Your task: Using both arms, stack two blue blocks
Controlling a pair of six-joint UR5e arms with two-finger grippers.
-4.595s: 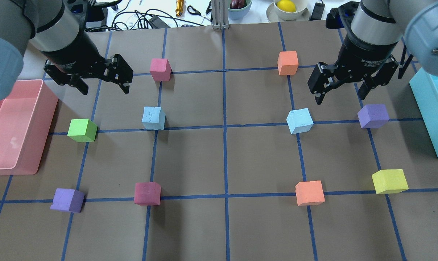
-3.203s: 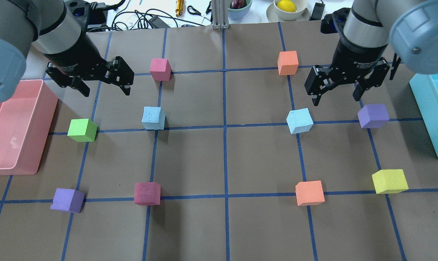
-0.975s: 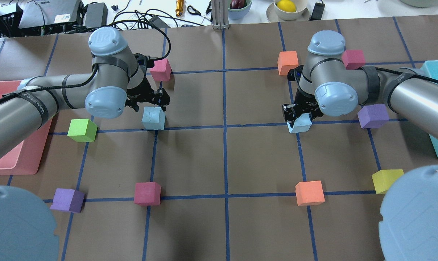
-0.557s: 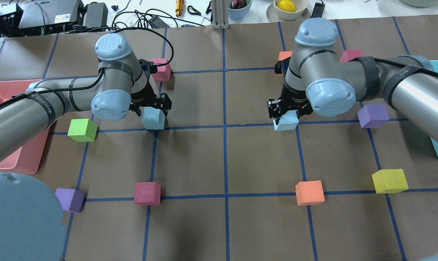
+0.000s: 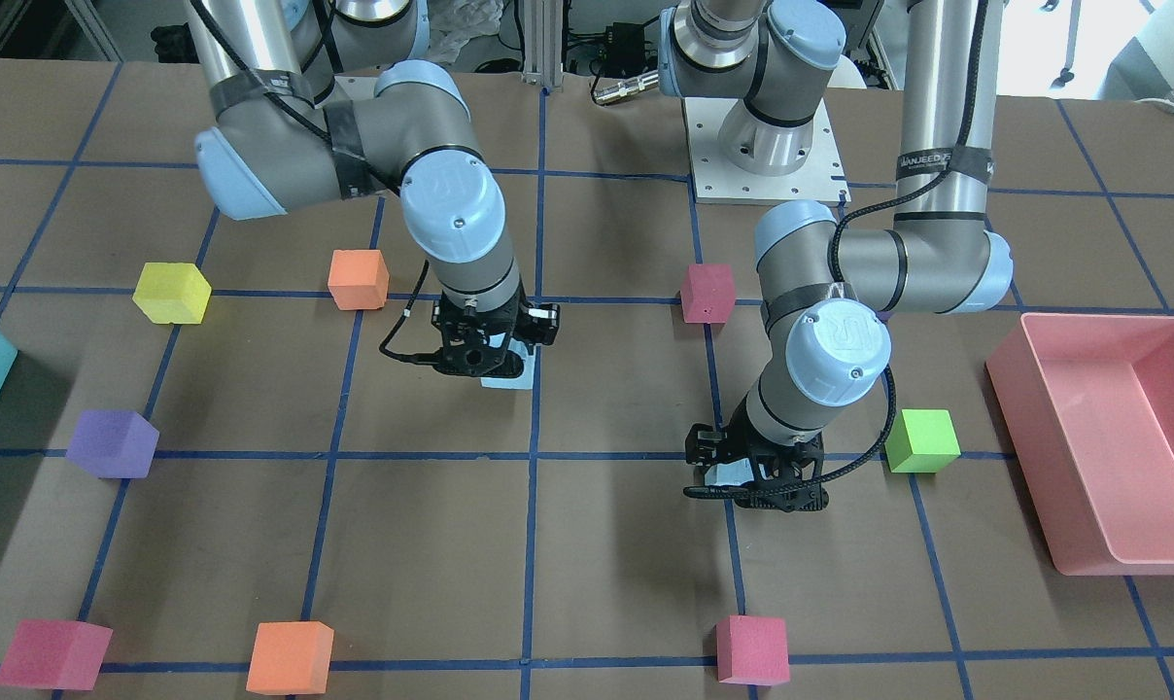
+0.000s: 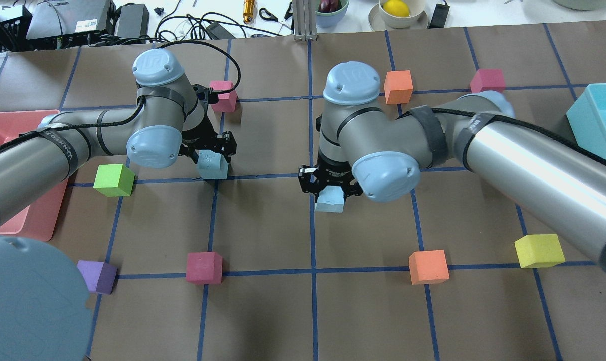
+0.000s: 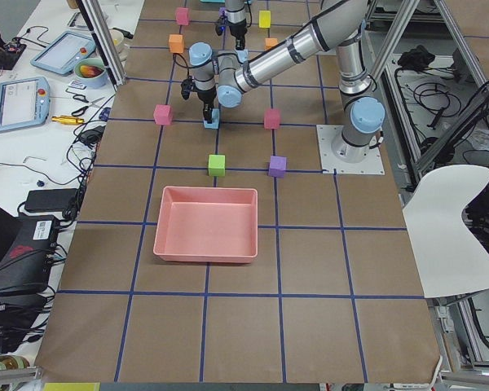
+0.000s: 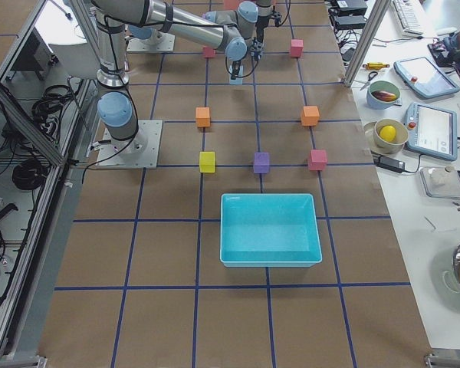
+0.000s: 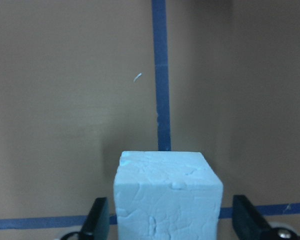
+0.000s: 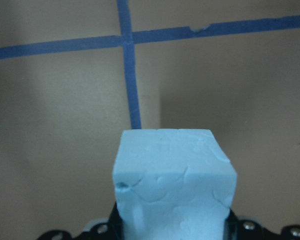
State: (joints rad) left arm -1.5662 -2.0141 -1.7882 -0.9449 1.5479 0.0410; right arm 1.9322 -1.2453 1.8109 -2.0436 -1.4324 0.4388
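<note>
One pale blue block sits on the table by a tape crossing. My left gripper is open and straddles it. In the left wrist view the block stands between the two fingers with a small gap on each side. My right gripper is shut on the other blue block and holds it just above the table near the centre line. That block fills the lower middle of the right wrist view. In the front view the held block shows under the right gripper, and the left block peeks out under the left gripper.
A pink bin lies at the left edge and a teal bin at the right. A green cube, a pink cube, a magenta cube and orange cubes stand around on the grid.
My right gripper has carried its blue block leftward and nearer, from the right half to beside the centre line. My left gripper has stayed around its block.
</note>
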